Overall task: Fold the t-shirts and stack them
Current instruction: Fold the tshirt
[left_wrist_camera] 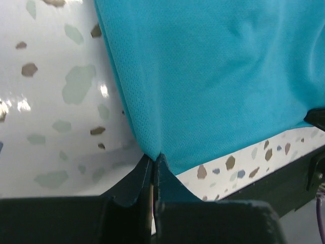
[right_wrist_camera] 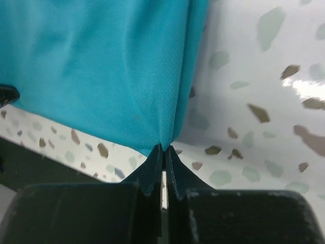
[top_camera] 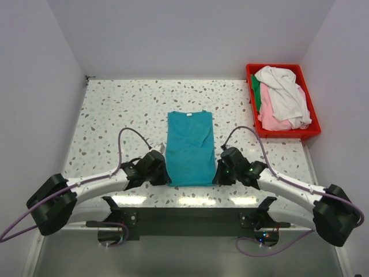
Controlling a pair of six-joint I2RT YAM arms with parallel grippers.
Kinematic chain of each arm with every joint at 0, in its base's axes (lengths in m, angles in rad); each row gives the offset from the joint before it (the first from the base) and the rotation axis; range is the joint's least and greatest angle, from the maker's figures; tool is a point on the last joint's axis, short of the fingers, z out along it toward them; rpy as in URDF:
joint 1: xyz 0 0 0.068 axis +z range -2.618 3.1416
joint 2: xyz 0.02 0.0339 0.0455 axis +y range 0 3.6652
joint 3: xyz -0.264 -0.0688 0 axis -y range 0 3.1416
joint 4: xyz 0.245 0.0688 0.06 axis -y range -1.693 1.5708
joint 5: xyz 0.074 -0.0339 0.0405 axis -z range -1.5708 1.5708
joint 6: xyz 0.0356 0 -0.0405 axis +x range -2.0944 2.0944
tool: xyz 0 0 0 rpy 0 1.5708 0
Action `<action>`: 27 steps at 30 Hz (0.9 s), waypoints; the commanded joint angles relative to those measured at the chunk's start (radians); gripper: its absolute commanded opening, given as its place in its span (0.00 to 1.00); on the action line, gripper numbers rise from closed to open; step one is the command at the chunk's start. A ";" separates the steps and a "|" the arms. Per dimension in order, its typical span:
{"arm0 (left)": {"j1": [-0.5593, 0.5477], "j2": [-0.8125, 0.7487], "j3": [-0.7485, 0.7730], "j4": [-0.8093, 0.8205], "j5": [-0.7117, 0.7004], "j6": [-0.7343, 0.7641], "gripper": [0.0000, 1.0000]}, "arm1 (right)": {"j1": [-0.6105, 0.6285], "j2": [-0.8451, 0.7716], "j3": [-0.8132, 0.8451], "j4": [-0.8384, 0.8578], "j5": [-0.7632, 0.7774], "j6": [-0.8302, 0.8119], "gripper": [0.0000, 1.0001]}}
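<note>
A teal t-shirt (top_camera: 190,147) lies flat in the middle of the table, sides folded in, collar away from the arms. My left gripper (top_camera: 164,173) is shut on its near left corner; in the left wrist view the cloth (left_wrist_camera: 213,76) is pinched at the tips of the gripper (left_wrist_camera: 154,156). My right gripper (top_camera: 219,173) is shut on the near right corner, the teal cloth (right_wrist_camera: 101,66) caught between the tips of the gripper (right_wrist_camera: 164,148). More t-shirts, white (top_camera: 285,92), pink (top_camera: 271,115) and dark green (top_camera: 255,89), lie heaped in a bin.
The red plastic bin (top_camera: 308,134) stands at the back right of the speckled table (top_camera: 115,109). White walls close in on the left, back and right. The table's near edge and a dark base bar (top_camera: 190,222) lie just on the near side of the grippers.
</note>
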 commanded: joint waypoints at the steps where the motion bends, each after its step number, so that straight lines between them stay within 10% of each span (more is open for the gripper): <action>1: -0.041 -0.102 0.044 -0.168 -0.021 0.008 0.00 | 0.075 -0.112 -0.025 -0.102 0.023 0.013 0.00; 15: -0.047 -0.161 0.404 -0.443 -0.094 0.066 0.00 | 0.098 -0.231 0.273 -0.364 0.138 -0.064 0.00; 27: 0.184 -0.029 0.512 -0.309 0.088 0.209 0.00 | -0.018 0.002 0.525 -0.311 0.169 -0.183 0.00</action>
